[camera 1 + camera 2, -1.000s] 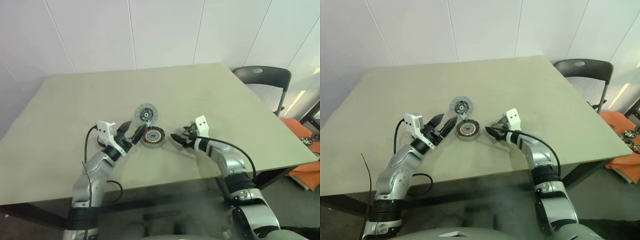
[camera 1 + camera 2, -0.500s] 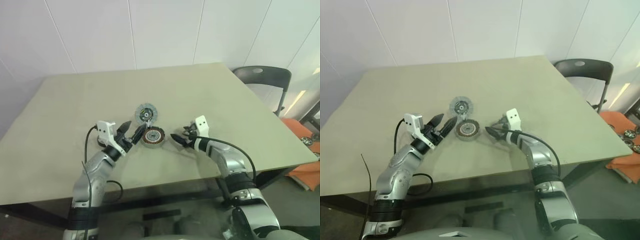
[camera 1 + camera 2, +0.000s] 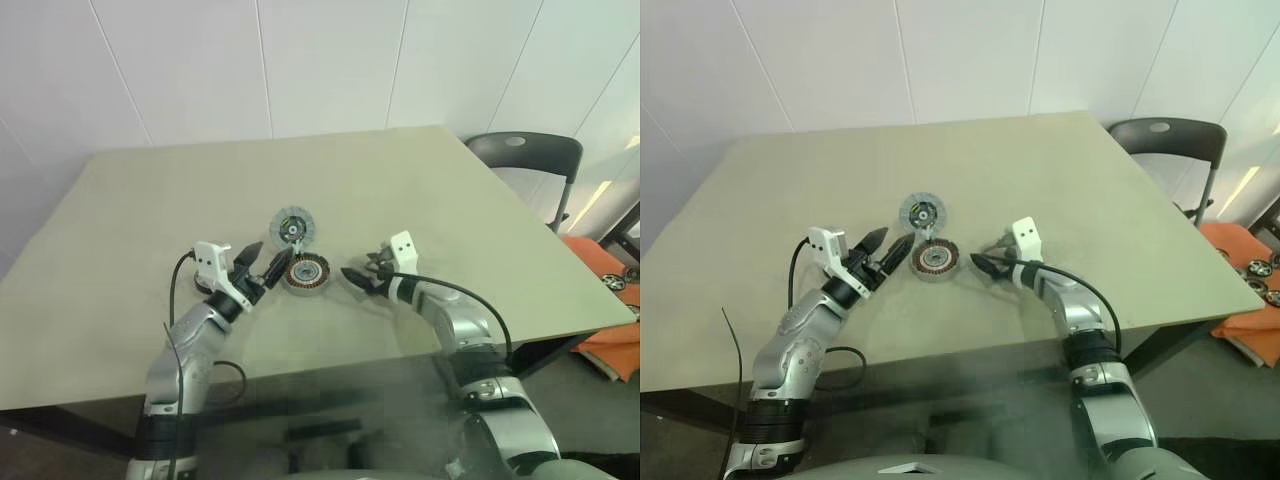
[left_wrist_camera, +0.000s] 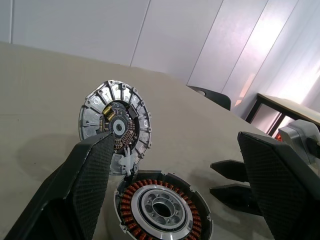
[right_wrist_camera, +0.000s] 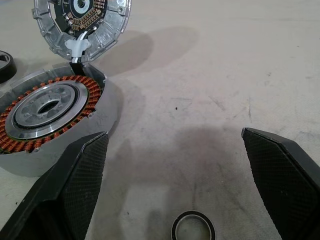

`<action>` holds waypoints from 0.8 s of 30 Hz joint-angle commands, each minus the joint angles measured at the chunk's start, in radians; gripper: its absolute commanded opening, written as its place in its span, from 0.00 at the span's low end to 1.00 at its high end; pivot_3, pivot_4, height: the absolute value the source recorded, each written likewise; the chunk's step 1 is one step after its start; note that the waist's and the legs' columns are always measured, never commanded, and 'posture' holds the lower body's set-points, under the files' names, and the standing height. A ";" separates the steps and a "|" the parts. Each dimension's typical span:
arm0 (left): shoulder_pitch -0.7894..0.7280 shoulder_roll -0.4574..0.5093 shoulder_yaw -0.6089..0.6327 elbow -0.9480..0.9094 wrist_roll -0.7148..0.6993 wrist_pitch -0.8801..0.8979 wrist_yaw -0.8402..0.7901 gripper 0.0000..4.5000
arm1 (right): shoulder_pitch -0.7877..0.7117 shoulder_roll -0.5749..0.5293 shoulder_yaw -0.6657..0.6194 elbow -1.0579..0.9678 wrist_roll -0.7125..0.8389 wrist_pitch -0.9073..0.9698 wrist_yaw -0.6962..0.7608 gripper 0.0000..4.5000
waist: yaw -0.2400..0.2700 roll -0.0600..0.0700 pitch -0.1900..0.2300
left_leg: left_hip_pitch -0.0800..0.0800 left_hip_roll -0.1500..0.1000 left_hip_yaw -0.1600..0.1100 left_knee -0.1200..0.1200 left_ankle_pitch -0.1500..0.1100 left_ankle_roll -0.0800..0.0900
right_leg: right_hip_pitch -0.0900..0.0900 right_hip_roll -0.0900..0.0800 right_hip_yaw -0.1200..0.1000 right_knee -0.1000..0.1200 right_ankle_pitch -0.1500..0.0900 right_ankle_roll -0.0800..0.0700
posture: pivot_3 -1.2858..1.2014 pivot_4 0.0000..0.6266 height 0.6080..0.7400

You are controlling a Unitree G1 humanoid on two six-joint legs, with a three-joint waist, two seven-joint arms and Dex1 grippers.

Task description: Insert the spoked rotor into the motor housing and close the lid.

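Observation:
The motor housing, silver-rimmed with a ring of copper coils, lies flat in the middle of the table. The lid, a grey ribbed disc with a small hub, stands tilted up at the housing's far edge, joined to it by a small white piece. My left gripper hovers open just left of the housing, fingers pointing at it. My right gripper is open just right of the housing, low over the table. Neither holds anything. The lid is open.
A small black ring lies on the table beneath my right gripper. Another dark round piece sits left of the housing. A dark chair stands off the table's right corner, with orange items on the floor.

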 commanded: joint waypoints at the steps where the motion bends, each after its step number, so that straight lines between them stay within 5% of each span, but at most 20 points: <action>1: -0.013 0.000 0.002 -0.033 -0.002 -0.011 0.002 0.93 | -0.022 -0.006 -0.002 -0.025 0.003 -0.006 0.002 0.99 | 0.000 0.000 0.000 | 0.000 0.000 0.000 0.000 0.000 0.000 | 0.000 0.000 0.000 0.000 0.000 0.000 | 0.52 0.00 1.00; 24: -0.034 0.005 0.006 -0.015 -0.001 -0.010 -0.004 0.93 | -0.032 -0.001 -0.003 -0.006 0.001 -0.016 -0.006 0.99 | 0.000 0.000 0.000 | 0.000 0.000 0.000 0.000 0.000 0.000 | 0.000 0.000 0.000 0.000 0.000 0.000 | 0.52 0.00 1.00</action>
